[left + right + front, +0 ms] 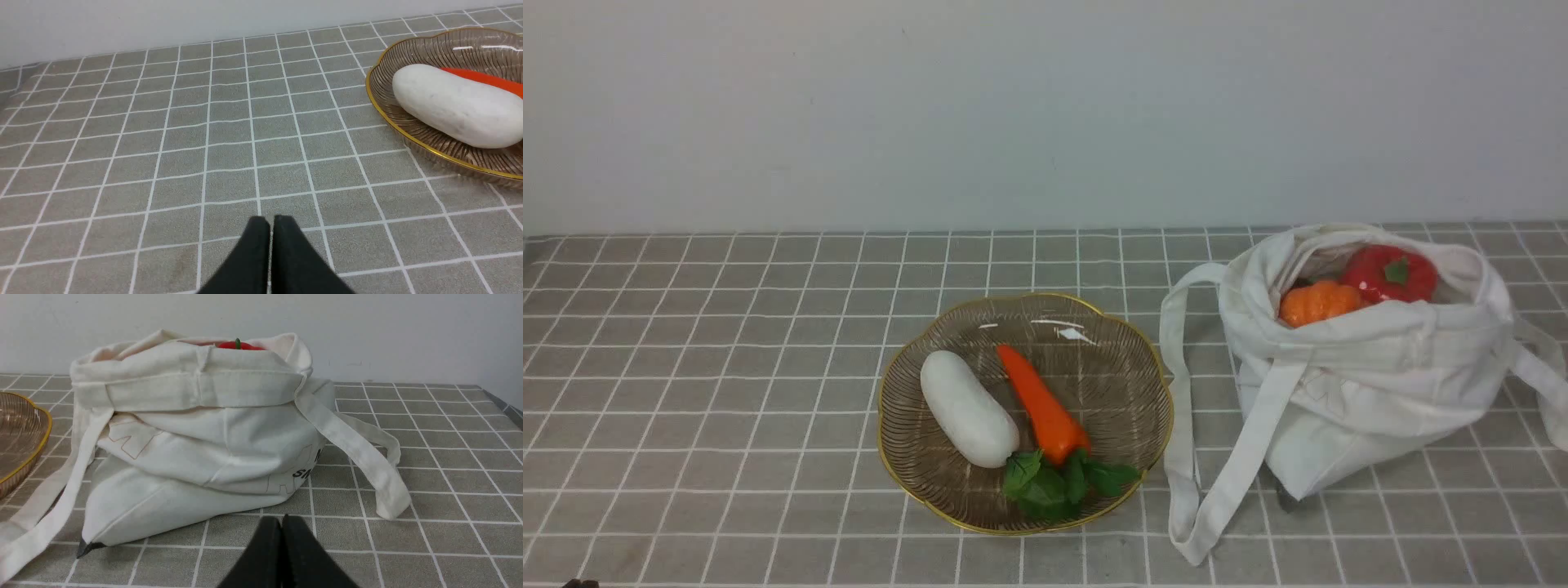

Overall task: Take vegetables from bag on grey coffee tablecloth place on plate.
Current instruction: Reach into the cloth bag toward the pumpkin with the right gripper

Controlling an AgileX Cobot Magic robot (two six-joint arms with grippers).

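The white cloth bag (1364, 367) stands at the right on the grid tablecloth (727, 367), mouth open. Inside it lie an orange pumpkin (1317, 302) and a red bell pepper (1390, 273); only the pepper's top (240, 345) shows in the right wrist view. The brown glass plate (1127, 351) sits mid-table and holds a white radish (968, 408) and an orange carrot (1045, 408). My left gripper (271, 220) is shut and empty, low over the cloth left of the plate (392, 118). My right gripper (282, 520) is shut and empty, in front of the bag (196, 449). Neither gripper shows in the front view.
The bag's long straps (1192, 457) trail over the cloth between bag and plate, and another strap (359, 457) lies beside my right gripper. A plain wall (1045, 114) closes the back. The table's right edge (504, 404) shows in the right wrist view.
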